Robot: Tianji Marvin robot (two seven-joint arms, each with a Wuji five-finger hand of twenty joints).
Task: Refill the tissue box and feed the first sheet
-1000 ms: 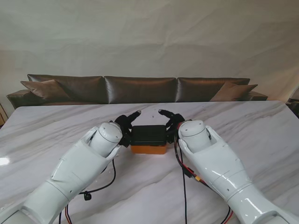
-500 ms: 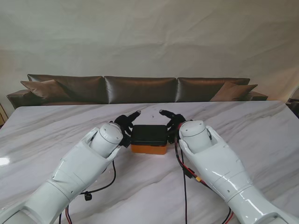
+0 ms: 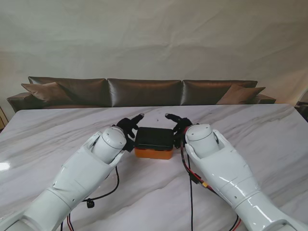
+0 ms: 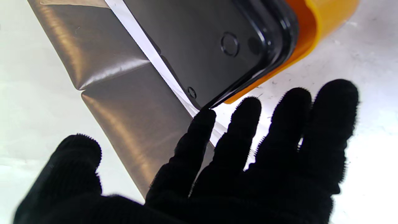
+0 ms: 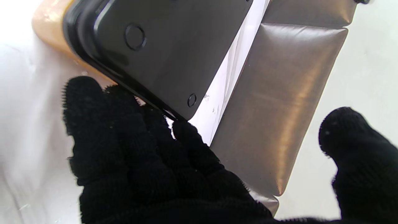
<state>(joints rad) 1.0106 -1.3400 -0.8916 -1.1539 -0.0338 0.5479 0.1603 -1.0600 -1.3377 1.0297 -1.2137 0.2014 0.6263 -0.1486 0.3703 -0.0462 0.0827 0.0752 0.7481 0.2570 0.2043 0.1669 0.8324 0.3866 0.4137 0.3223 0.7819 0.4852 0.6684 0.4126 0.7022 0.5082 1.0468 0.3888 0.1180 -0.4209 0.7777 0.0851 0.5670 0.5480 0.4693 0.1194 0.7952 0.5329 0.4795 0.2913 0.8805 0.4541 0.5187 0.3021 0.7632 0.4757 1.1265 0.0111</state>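
Since a second ago both hands have barely moved beside the orange plastic tissue box with its black lid [image 3: 153, 143], mid white marble tabletop [image 3: 269, 139]. Left hand [image 3: 129, 128] and right hand [image 3: 177, 126] flank it, fingers spread, holding its lid between them. Uneven squeezing could skid or tilt the box.

The rectangular plastic tissue box [image 3: 153, 153] has an orange body under a glossy black lid [image 3: 153, 138]. Black knitted gloves cover the left hand [image 3: 129, 128] and right hand [image 3: 177, 126], on glossy white arms. The marble table [image 3: 269, 139] is white with grey veins. The far leather sofa [image 3: 144, 91] is dark brown.
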